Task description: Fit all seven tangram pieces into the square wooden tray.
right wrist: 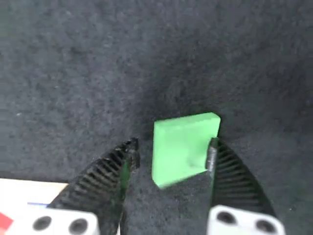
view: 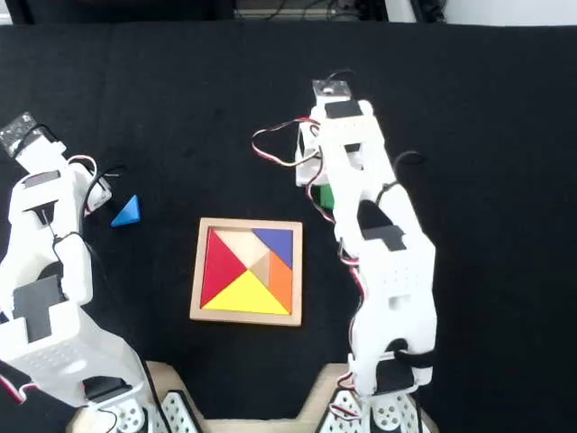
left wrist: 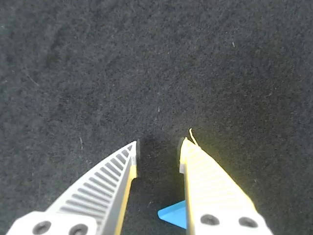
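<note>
The square wooden tray [view: 245,315] lies at the table's middle and holds red, yellow, orange and blue pieces, with bare wood showing near its centre. A green square piece [right wrist: 183,147] lies on the black cloth between the fingers of my right gripper [right wrist: 172,146], which is open; one finger [right wrist: 213,152] touches the piece's edge and the other stands a little off it. In the high view the green square piece [view: 326,196] peeks out from under the right arm. A small blue triangle [view: 127,212] lies left of the tray. My left gripper [left wrist: 159,147] is open just past the blue triangle [left wrist: 173,214].
Black cloth covers the table. A corner of the tray [right wrist: 29,188] lies close beside the right gripper. Red and white cables [view: 275,144] loop off the right arm. Both arm bases [view: 379,406] stand at the near edge.
</note>
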